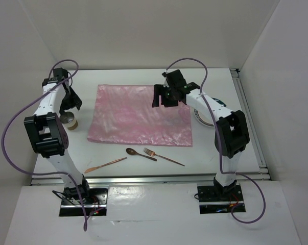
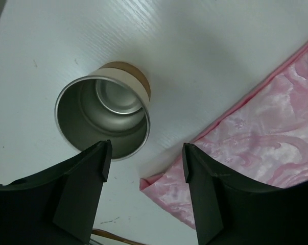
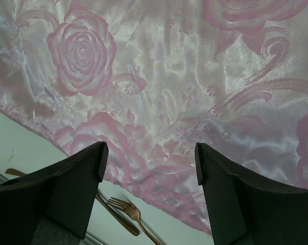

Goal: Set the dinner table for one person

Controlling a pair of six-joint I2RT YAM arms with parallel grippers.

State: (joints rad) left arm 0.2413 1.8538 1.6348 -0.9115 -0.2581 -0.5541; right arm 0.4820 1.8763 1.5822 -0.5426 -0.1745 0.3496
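the table point(image 1: 205, 153) carried the mat point(image 1: 138, 115) at its middle. the left gripper point(image 2: 146, 158) hung with fingers apart just left of the mat, over the cup point(image 2: 102, 115). the right gripper point(image 3: 149, 158) hung with fingers apart over the mat's right half, with the plate point(image 1: 200, 117) just right of the mat. the likely step was taking the cup: best to drop straight, pinch one rim wall, and lift without tipping

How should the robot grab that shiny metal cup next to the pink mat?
Probably by its rim, coming straight down from above: the cup stands upright with its mouth open, so one finger of the open left gripper can slip inside and the other stay outside the wall.
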